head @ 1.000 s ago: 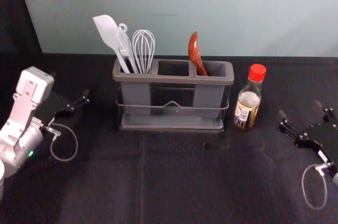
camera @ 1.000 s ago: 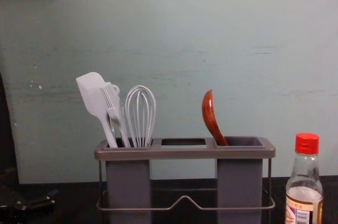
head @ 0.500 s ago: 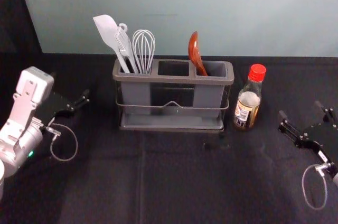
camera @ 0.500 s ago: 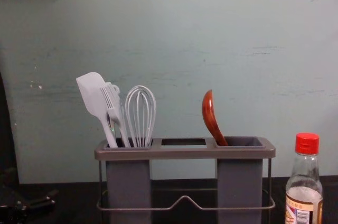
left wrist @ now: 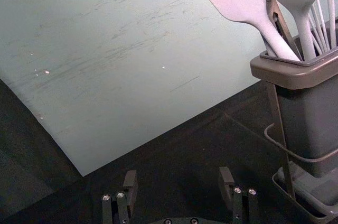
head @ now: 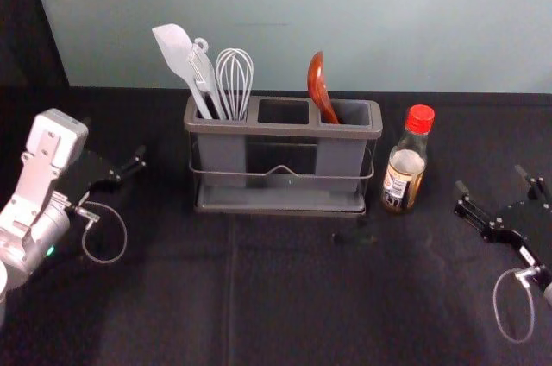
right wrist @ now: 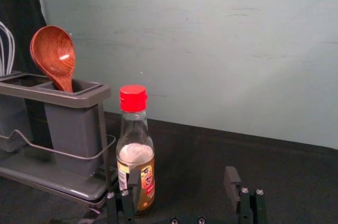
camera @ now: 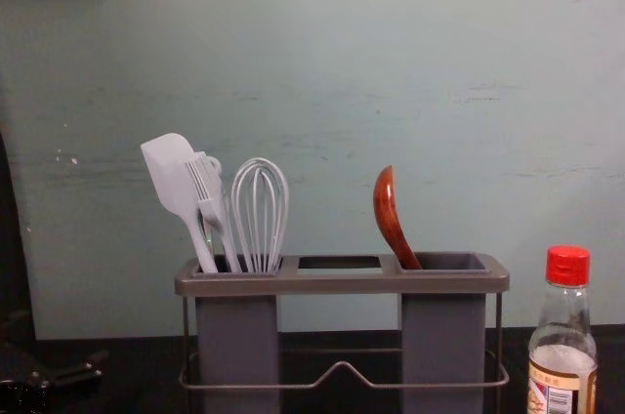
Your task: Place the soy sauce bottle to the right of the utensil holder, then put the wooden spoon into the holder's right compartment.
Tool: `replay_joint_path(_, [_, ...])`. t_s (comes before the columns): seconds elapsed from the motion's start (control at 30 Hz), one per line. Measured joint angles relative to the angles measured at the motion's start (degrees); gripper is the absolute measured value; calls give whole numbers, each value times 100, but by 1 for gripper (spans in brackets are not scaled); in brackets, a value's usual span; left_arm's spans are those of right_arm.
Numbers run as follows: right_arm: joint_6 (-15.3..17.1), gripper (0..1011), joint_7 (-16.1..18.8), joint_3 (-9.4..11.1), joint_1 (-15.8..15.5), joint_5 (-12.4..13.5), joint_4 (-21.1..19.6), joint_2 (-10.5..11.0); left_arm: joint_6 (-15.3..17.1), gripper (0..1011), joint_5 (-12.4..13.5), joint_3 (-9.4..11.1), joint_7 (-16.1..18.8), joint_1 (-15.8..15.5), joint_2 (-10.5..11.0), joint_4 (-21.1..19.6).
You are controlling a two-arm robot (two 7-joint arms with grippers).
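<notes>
Both pairs of jaws stand spread, left gripper (left wrist: 178,176) off left, right gripper (head: 491,179) nearer the upright soy sauce bottle (head: 405,172) on its left, just right of the utensil holder (head: 280,129), whose right compartment (head: 354,113) already has the wooden spoon (head: 318,85), so withdrawal looks likeliest.

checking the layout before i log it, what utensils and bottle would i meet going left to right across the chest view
White spatula → white brush → white whisk → wooden spoon → soy sauce bottle
</notes>
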Motion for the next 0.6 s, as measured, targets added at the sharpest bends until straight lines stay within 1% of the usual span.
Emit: replay_joint_path(0.6, [0, 1004, -6, 0, 0, 5, -2, 3, 0, 1005, 0, 0, 0, 0, 0, 0])
